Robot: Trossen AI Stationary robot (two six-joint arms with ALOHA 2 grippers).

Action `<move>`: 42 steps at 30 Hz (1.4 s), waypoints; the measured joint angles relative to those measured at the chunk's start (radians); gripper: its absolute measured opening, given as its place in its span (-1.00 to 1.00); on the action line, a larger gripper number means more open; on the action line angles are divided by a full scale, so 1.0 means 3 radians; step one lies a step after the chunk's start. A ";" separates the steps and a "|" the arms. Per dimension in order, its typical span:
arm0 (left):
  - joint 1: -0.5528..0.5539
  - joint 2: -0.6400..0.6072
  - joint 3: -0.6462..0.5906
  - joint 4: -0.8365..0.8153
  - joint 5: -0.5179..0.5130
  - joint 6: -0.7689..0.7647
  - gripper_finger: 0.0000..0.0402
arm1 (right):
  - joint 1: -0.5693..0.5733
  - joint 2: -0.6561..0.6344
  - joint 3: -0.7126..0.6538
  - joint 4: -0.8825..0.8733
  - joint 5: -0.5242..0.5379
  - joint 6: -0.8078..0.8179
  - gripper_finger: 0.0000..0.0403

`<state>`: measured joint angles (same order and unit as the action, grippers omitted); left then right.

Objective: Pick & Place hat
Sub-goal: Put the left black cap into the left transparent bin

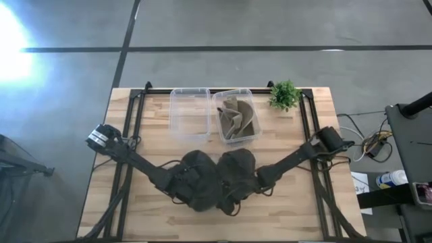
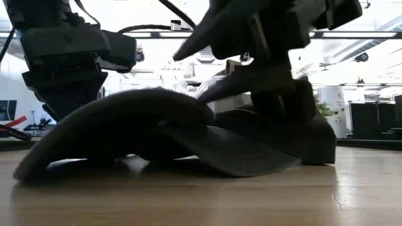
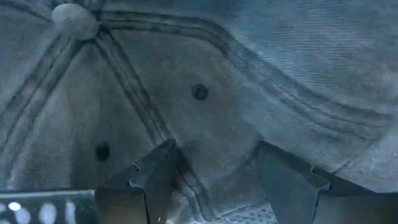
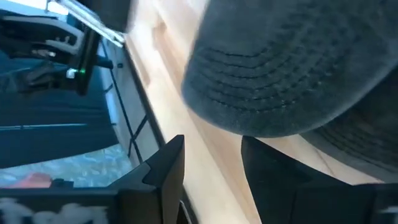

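Observation:
A dark grey cap (image 1: 216, 177) lies on the table's middle, its crown (image 2: 125, 116) and its brim (image 2: 245, 157) resting on the wood. Both arms reach in over it and hide much of it from above. My left gripper (image 3: 217, 186) is open right at the crown, below the top button (image 3: 74, 20). My right gripper (image 4: 211, 180) is open and low over the table, with the cap's stitched brim (image 4: 273, 81) just ahead of its fingers. A tan hat (image 1: 236, 120) lies crumpled in the right-hand clear bin (image 1: 251, 98). My left gripper has its open fingertips (image 3: 155, 177) against a crown panel (image 3: 211, 143) of the cap, one on each side of a seam, coming from above; nothing is pinched. The cap lies on the table. My right gripper is close to the brim's edge (image 4: 249, 130), but whether it touches cannot be told.
Two clear plastic bins stand side by side at the far edge; the left one (image 1: 189, 115) holds nothing. A small green plant (image 1: 285, 94) stands at the far right corner. Black frame rails (image 1: 131, 128) run along both table sides. Bare wood shows near the front edge.

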<state>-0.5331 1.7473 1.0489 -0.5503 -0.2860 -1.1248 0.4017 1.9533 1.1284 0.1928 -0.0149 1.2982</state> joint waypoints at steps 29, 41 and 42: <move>0.0004 0.0014 0.0043 0.1062 0.0078 0.0065 0.09 | -0.0078 -0.0200 -0.0142 0.0083 0.0422 -0.0226 -0.21; -0.0031 -0.0046 0.0777 0.0232 0.0067 0.0092 0.09 | -0.0080 -0.0472 -0.0128 0.0069 0.0393 -0.0778 -0.92; -0.0034 -0.0072 0.0888 0.0014 0.0030 0.0101 0.09 | -0.0087 -0.0531 -0.0128 0.0067 0.0396 -0.0835 -0.92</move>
<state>-0.5432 1.7258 1.3154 -0.5462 -0.2770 -1.0946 0.3755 1.7939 1.0901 0.2129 0.1040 1.0477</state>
